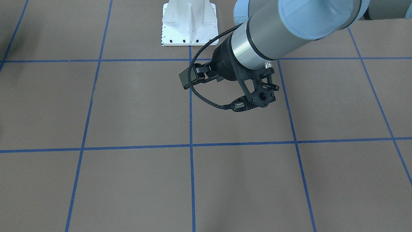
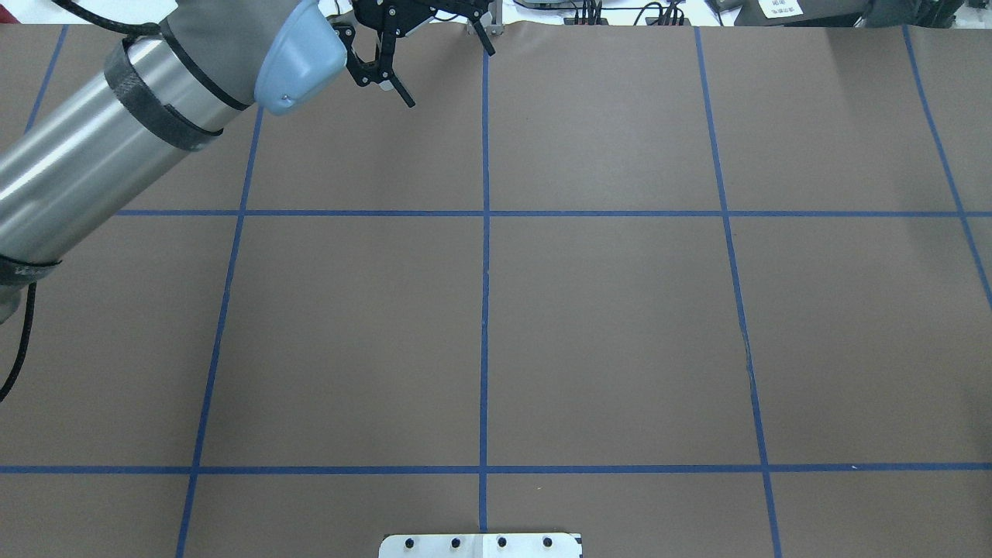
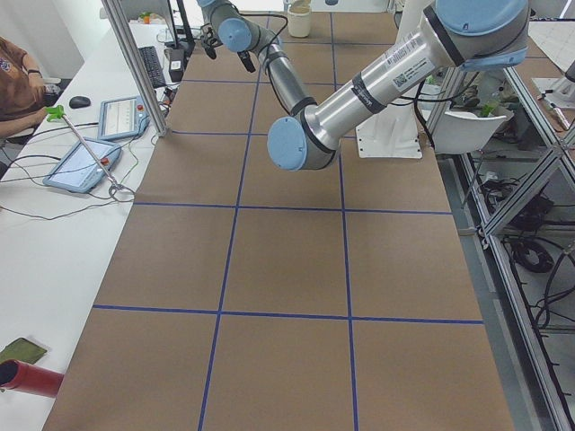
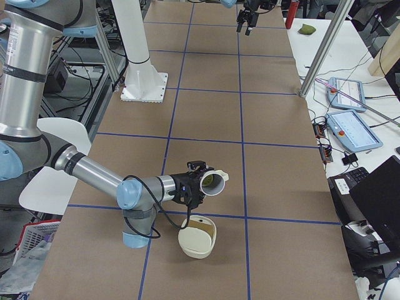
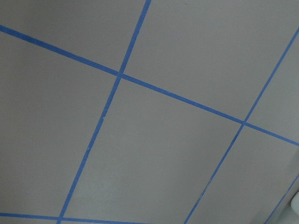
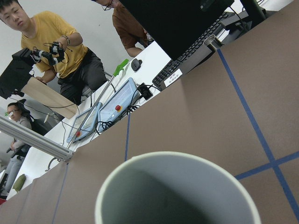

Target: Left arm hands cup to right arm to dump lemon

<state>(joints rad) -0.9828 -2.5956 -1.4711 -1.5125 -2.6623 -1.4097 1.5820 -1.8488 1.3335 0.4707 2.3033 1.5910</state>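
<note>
The cream-white cup (image 4: 212, 181) hangs off the table at the tip of my right arm (image 4: 94, 172), the near arm in the exterior right view. It is tipped on its side with its mouth over a cream bin (image 4: 197, 236). The yellow-green lemon (image 4: 211, 180) shows inside the mouth. The right wrist view shows the cup's grey inside (image 6: 175, 196) from behind, but no fingers, though the right gripper is holding the cup. My left gripper (image 1: 190, 74) is open and empty, high over the table's far side in the overhead view (image 2: 443, 68).
The white arm pedestal (image 1: 189, 22) stands at the table's robot-side edge. Tablets, a keyboard and people (image 6: 51, 42) are at the side desk. An aluminium post (image 4: 325, 50) rises at that table edge. The brown table (image 2: 604, 333) carries blue grid tape.
</note>
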